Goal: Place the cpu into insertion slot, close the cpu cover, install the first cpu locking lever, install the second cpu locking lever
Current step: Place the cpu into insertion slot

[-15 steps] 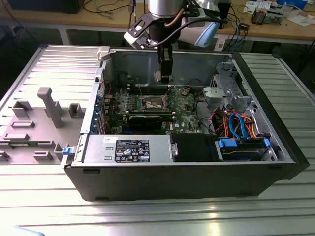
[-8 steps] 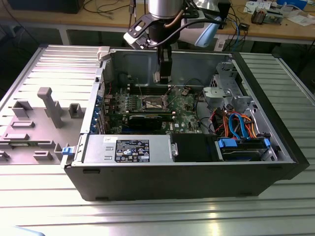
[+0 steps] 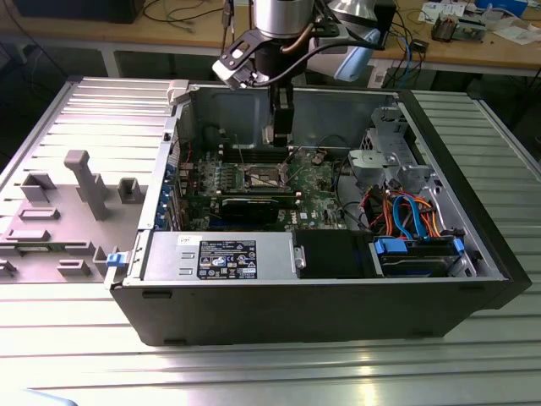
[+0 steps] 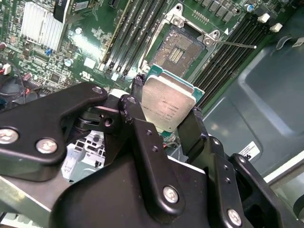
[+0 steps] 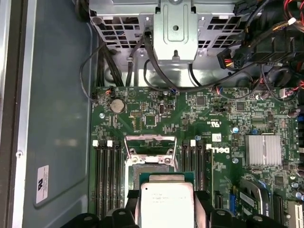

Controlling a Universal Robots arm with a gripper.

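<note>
Robotics lab or electronics workshop. Slotted aluminium table (image 3: 254, 372) bearing an opened computer case (image 3: 321, 309) and grey fixtures (image 3: 84, 182). Wooden workbench (image 3: 194, 35) beyond its far edge, strewn with cables (image 3: 169, 13).

Gripper (image 4: 167, 100) pinching the silver chip (image 4: 166, 108) by two opposite edges, chip tilted, held above the green circuit board (image 4: 90, 35), bare socket (image 4: 178, 51) just beyond, long memory slots (image 4: 133, 33) on both sides of it
</note>
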